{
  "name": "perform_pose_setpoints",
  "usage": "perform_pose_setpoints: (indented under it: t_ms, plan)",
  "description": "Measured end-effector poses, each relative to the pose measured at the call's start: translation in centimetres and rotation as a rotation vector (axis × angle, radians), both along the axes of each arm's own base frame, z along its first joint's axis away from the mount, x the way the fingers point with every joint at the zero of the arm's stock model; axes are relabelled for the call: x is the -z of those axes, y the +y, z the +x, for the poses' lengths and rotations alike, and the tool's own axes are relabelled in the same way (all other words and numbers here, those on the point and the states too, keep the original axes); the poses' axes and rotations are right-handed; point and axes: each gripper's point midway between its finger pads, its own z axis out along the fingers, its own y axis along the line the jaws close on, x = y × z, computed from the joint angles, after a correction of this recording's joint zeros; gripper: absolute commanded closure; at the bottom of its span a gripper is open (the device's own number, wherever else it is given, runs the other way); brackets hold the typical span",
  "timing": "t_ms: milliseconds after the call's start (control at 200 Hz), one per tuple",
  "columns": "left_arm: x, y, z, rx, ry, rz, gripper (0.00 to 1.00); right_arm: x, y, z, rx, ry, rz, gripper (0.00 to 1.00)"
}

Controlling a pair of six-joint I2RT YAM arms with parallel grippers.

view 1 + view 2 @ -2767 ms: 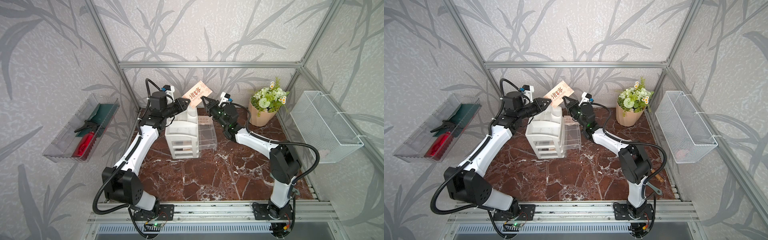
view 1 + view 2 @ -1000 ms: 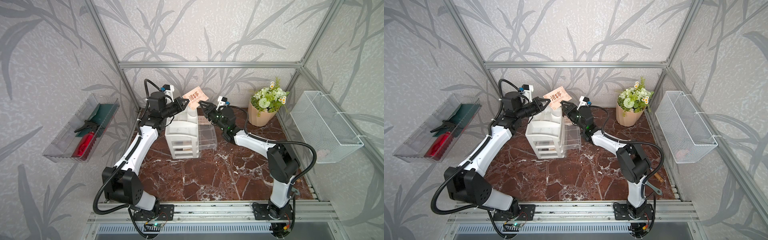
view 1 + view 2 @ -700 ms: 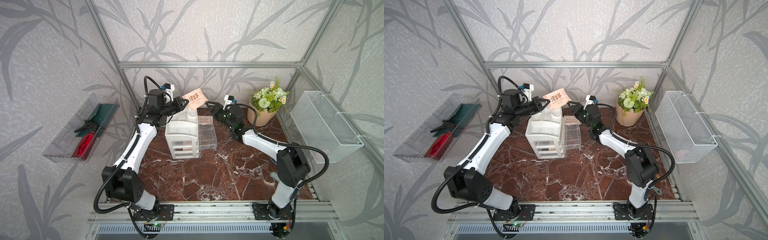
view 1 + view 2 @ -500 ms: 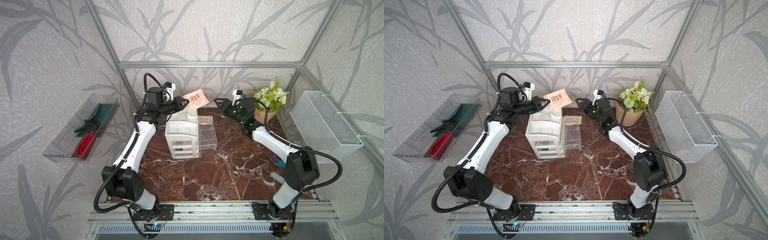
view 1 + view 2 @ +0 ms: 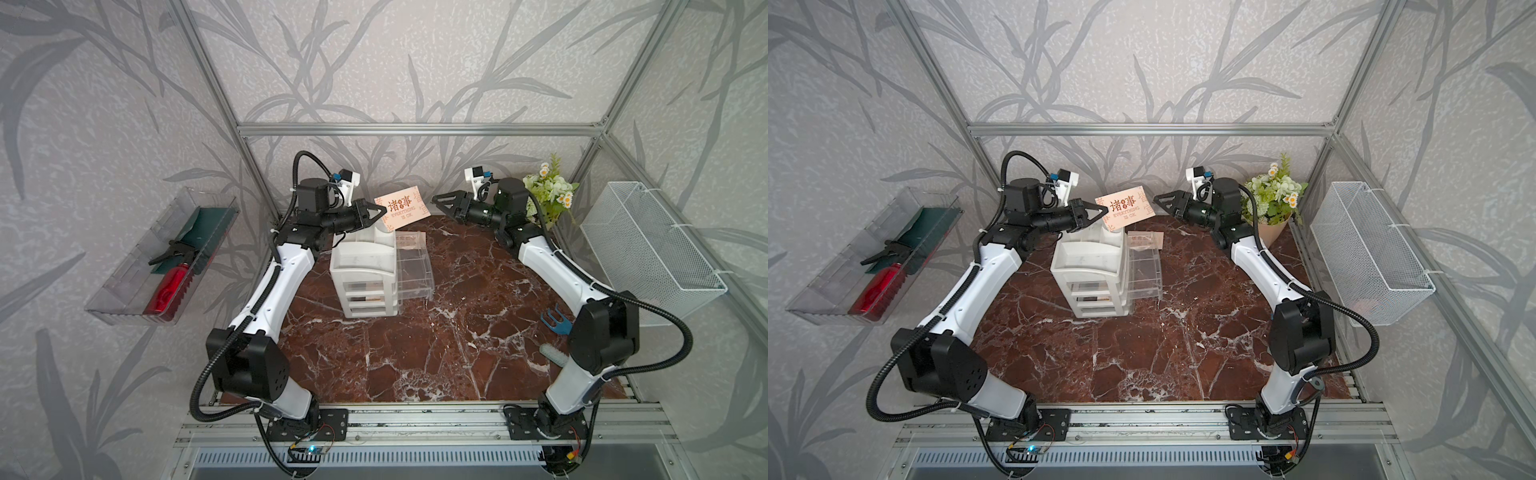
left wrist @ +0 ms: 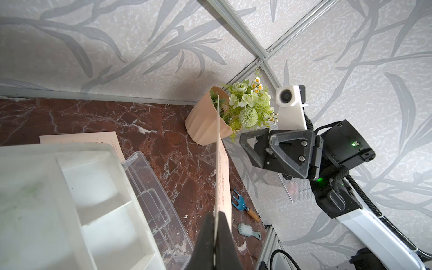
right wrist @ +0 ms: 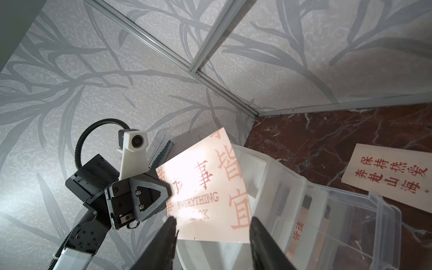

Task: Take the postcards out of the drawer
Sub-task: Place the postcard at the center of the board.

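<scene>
The right end effector (image 5: 437, 201) has pulled back from the postcard (image 5: 402, 211).

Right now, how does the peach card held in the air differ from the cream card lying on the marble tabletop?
The held peach card stands tilted in the air, pinched by the left gripper; the lying cream card rests flat, untouched. The held peach card has an English line under its characters; the lying cream card shows only red Chinese columns. Both are thin rectangular cards.
</scene>
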Motion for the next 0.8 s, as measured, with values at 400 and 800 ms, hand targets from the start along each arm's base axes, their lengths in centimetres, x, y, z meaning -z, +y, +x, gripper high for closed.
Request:
perform_pose_setpoints:
  t_ms: [400, 800]
  plan:
    - [0.2, -0.5, -0.2, 0.034, 0.003, -0.043, 1.0, 2.8, 1.3, -0.2, -0.079, 0.071, -0.007, 0.57]
    - [-0.6, -0.8, -0.2, 0.052, -0.014, -0.074, 1.0, 3.1, 3.9, 0.3, -0.133, 0.101, 0.058, 0.72]
